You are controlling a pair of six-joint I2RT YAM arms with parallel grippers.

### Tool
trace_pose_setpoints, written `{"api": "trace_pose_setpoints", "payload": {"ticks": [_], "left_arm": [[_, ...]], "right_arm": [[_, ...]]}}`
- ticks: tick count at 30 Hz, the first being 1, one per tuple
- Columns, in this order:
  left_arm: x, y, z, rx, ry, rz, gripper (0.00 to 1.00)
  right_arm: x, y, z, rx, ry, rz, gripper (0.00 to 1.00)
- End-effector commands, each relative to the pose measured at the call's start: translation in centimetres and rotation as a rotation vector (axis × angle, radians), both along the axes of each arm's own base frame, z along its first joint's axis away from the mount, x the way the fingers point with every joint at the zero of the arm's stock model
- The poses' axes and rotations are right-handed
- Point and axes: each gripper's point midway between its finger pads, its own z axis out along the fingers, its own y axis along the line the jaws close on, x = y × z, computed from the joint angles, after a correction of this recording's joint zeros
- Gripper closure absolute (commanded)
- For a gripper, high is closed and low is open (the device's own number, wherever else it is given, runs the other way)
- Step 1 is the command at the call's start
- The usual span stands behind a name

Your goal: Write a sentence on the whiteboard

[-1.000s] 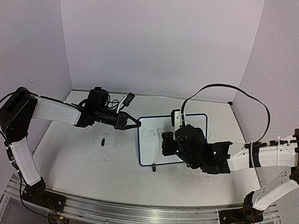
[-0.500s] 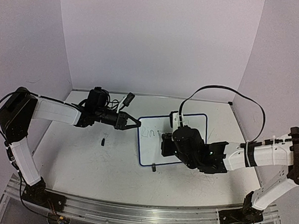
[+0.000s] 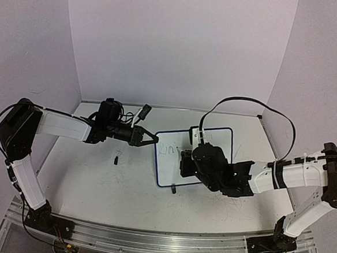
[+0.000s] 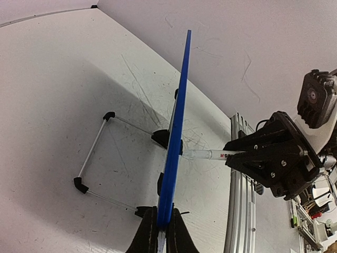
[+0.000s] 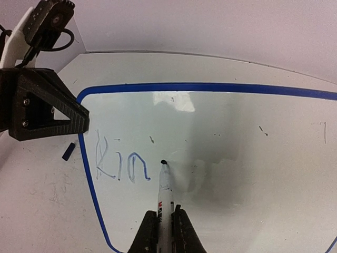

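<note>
The whiteboard point(image 3: 166, 171) stands on the table; the left wrist view shows its blue frame edge-on point(image 4: 178, 121). My left gripper point(image 3: 155, 140) is shut on its left edge, the jaws pinching the frame point(image 4: 161, 232). My right gripper point(image 5: 164, 224) is shut on a white marker point(image 5: 165, 192). The marker's black tip is at the board surface, just right of the writing. Of the sentence only the blue letters "Kin" point(image 5: 122, 164) show, near the left edge point(image 3: 168, 151). In the top view the right wrist point(image 3: 209, 164) covers the board's middle and hides the right gripper's fingers.
A small dark marker cap point(image 3: 116, 159) lies on the table left of the board and also shows in the right wrist view point(image 5: 68, 151). A black clip foot point(image 3: 173, 190) sits at the board's near edge. A wire stand point(image 4: 95, 147) props the board from behind. Walls enclose the table.
My right wrist has shifted a little to the left over the board. The left arm and the board have not moved.
</note>
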Motion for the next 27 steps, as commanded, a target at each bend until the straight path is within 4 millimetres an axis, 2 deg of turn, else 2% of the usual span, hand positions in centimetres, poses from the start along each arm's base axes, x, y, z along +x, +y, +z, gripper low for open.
{"api": "trace_pose_setpoints", "payload": {"ticks": [1,11,16,23,27], "left_arm": [[-0.8,0.0,1.8,-0.033,-0.028,-0.038,1.0],[-0.9,0.0,1.8,-0.034,-0.027,-0.039,1.0],[-0.9,0.0,1.7,-0.033,-0.026,-0.04,1.0],[-0.9,0.0,1.7,-0.033,-0.023,-0.04,1.0],[-0.9,0.0,1.6,-0.033,-0.023,-0.04,1.0]], "right_arm": [[0.2,0.4,-0.3,-0.006,-0.001,0.008,1.0],[-0.7,0.3,-2.4,-0.011,0.052,0.032,1.0],[-1.0,-0.5,-3.0,-0.02,0.068,0.019,1.0],[-0.6,-1.7,-2.1,-0.023,0.041,-0.033,1.0],[0.1,-1.3,-0.6,-0.012,0.001,-0.058,1.0]]}}
